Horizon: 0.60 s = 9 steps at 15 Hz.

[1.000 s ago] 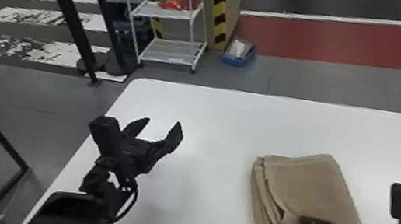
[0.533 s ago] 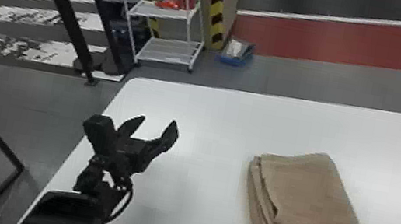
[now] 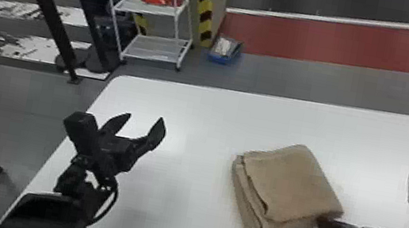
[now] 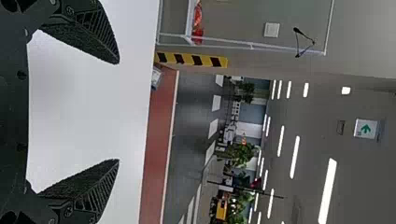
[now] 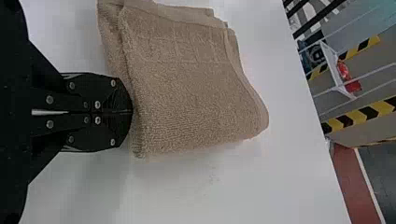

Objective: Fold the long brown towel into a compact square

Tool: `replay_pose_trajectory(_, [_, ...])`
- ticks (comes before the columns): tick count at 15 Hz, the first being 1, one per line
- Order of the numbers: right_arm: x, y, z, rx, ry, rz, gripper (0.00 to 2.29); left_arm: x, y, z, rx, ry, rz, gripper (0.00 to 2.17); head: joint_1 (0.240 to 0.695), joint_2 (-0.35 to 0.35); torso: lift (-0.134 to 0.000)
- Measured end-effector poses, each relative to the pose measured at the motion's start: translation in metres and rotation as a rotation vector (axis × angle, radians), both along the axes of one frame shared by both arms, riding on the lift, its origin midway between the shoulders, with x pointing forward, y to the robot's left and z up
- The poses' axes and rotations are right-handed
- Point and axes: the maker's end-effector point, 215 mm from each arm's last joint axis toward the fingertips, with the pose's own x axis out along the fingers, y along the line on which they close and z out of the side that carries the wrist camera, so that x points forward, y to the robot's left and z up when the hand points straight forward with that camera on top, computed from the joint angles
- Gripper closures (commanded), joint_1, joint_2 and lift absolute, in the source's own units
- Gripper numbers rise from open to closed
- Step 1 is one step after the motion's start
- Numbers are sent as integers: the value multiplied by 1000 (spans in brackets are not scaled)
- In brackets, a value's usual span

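In the head view my left gripper (image 3: 146,117) stands open over the table's left part, away from the towel; in the left wrist view, nothing lies between the fingertips of that gripper (image 4: 117,112). The brown towel (image 3: 292,183) lies folded in a thick, layered stack, its layers showing along the left side. My right gripper (image 3: 320,221) is at the towel's near right corner. Seen from the right wrist, this gripper (image 5: 131,112) is shut, its two fingers pressed together and their tips against the edge of the towel (image 5: 187,88).
The white table (image 3: 190,121) extends around the towel on all sides, its left edge running under my left arm. Beyond the far edge stand a white wire rack (image 3: 154,50) and a blue box (image 3: 225,50) on the floor.
My right gripper drew back rightward off the towel, then came in again to its near right corner. The towel's folded shape looks much the same, and the left arm has kept its pose.
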Motion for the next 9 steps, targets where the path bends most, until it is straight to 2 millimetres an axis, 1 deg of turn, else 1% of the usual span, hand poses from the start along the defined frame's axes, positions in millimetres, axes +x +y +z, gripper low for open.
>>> replay_pose_trajectory(4, [49, 3, 5, -50, -67, -20, 2017, -4, 6, -2, -2, 5, 11, 140, 695, 235, -125])
replay_pose_trajectory(6, [74, 10, 10, -64, -119, -17, 2017, -5, 6, -3, -3, 6, 12, 140, 695, 237, -125])
replay_pose_trajectory(9, [103, 21, 16, -70, -195, -15, 2017, -6, 7, -5, -3, 9, 14, 140, 695, 241, -125])
